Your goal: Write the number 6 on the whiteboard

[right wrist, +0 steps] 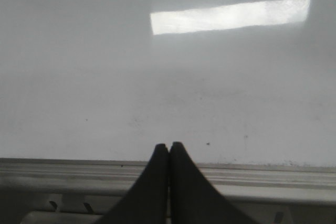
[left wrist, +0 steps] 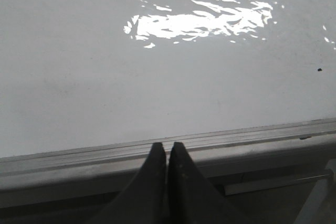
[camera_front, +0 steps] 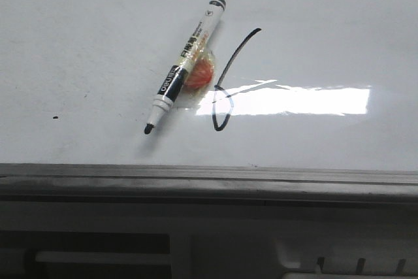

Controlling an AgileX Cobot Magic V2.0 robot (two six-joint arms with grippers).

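Observation:
The whiteboard (camera_front: 78, 44) fills the front view, with its grey frame edge along the near side. The number 6 (camera_front: 225, 89) is drawn on it as a thin black slanted line ending in a small loop. A white and black marker (camera_front: 185, 65) lies uncapped on the board just left of the 6, with an orange and clear lump stuck to its barrel. My left gripper (left wrist: 167, 145) is shut and empty over the board's near frame. My right gripper (right wrist: 169, 145) is shut and empty over the near frame too. Neither gripper shows in the front view.
A bright rectangular glare (camera_front: 294, 100) lies across the board beside the loop. A tiny black speck (camera_front: 55, 117) sits at the left of the board. The grey frame edge (camera_front: 209, 178) runs along the near side, with a lower ledge below it.

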